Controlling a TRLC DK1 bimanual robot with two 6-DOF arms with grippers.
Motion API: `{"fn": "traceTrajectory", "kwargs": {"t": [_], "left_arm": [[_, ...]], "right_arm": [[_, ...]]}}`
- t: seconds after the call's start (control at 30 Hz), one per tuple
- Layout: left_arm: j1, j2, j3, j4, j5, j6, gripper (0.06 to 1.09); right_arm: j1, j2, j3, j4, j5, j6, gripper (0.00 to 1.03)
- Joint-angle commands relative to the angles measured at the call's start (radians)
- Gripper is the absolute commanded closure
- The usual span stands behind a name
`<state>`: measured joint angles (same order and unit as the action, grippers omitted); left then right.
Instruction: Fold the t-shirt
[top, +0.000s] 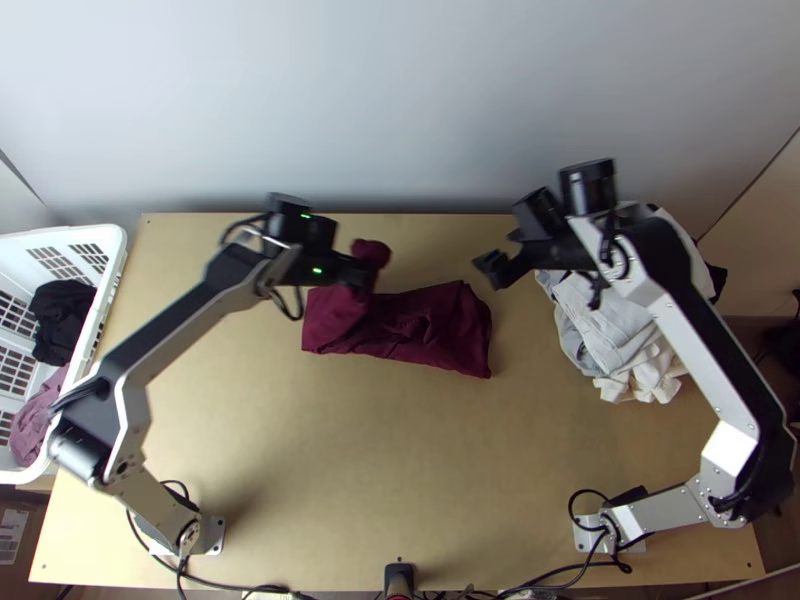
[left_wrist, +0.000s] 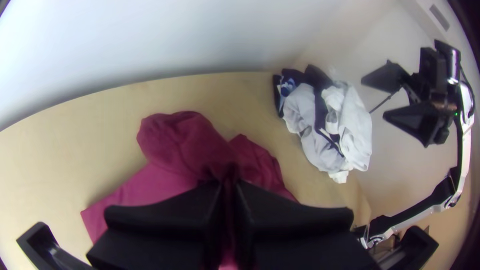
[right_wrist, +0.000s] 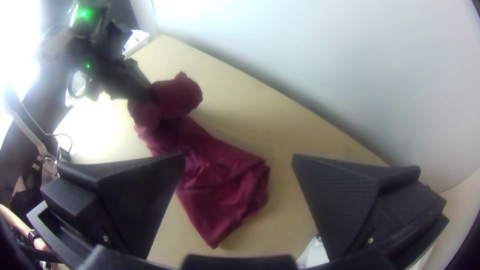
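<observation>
The maroon t-shirt (top: 435, 328) lies in a creased, folded strip on the counter (top: 400, 460), toward its far side. The left gripper (top: 366, 272) has its fingers clamped on a bunched, raised portion. The right gripper (top: 500, 256), fingers wide apart, is positioned clear of the fabric, near the strip's other end.

Looks like a robotics lab.
Left arm (top: 190, 321) and right arm (top: 705, 350) stand mounted on a wooden table (top: 400, 480), cables (top: 240, 586) trailing along its near edge, with a plain pale wall (top: 400, 100) behind.
</observation>
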<state>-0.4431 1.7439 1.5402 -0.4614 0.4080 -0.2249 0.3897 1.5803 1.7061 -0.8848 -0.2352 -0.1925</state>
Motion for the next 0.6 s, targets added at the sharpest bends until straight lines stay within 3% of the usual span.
{"fn": "traceTrajectory", "kwargs": {"t": [0.0,0.57], "left_arm": [[-0.134,0.126,0.067,0.029,0.002,-0.008,1.05],[-0.273,0.358,0.25,0.033,0.003,-0.037,1.05]], "right_arm": [[-0.077,-0.011,0.013,0.001,0.027,-0.019,0.03],[-0.109,-0.055,-0.071,0.0,0.028,-0.008,0.03]]}}
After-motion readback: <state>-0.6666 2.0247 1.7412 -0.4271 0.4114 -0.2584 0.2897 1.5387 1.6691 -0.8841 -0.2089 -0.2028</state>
